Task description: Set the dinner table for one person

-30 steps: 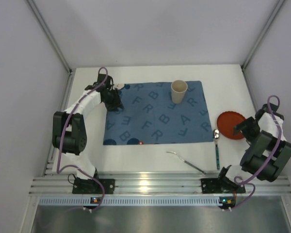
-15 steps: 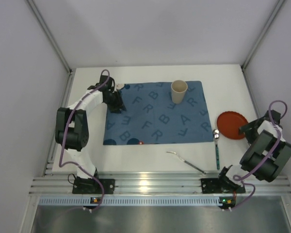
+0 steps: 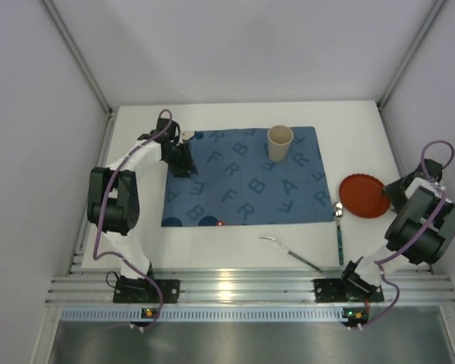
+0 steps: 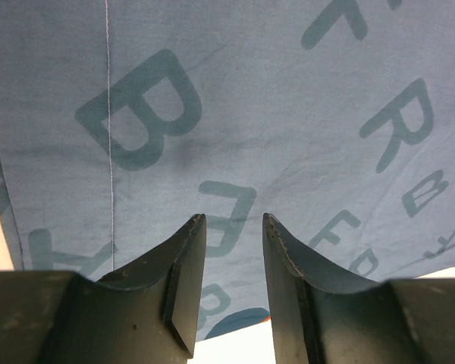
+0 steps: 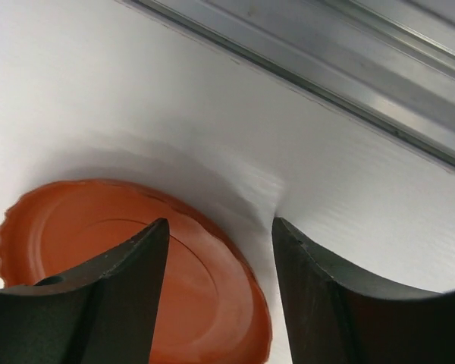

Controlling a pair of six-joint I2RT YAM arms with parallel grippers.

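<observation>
The white dinner table [image 3: 235, 246] carries a blue letter-printed placemat [image 3: 243, 176] with a beige cup [image 3: 280, 142] at its far edge. An orange plate [image 3: 364, 195] lies right of the mat, and also shows in the right wrist view [image 5: 129, 265]. A green-handled spoon [image 3: 339, 231] and a metal fork [image 3: 292, 252] lie in front. My left gripper [image 3: 183, 165] is open low over the mat's far left part [image 4: 235, 136]. My right gripper [image 3: 396, 191] is open beside the plate's right rim; in the right wrist view [image 5: 220, 227] its jaws straddle that rim.
White walls enclose the table on three sides. A ribbed aluminium rail [image 3: 243, 292] runs along the near edge with both arm bases. A second rail [image 5: 326, 68] shows at the table's side edge in the right wrist view.
My right arm has swung outward to the right, its gripper moving from the plate's near right side to just beyond its right rim. My left gripper has shifted only slightly over the mat.
</observation>
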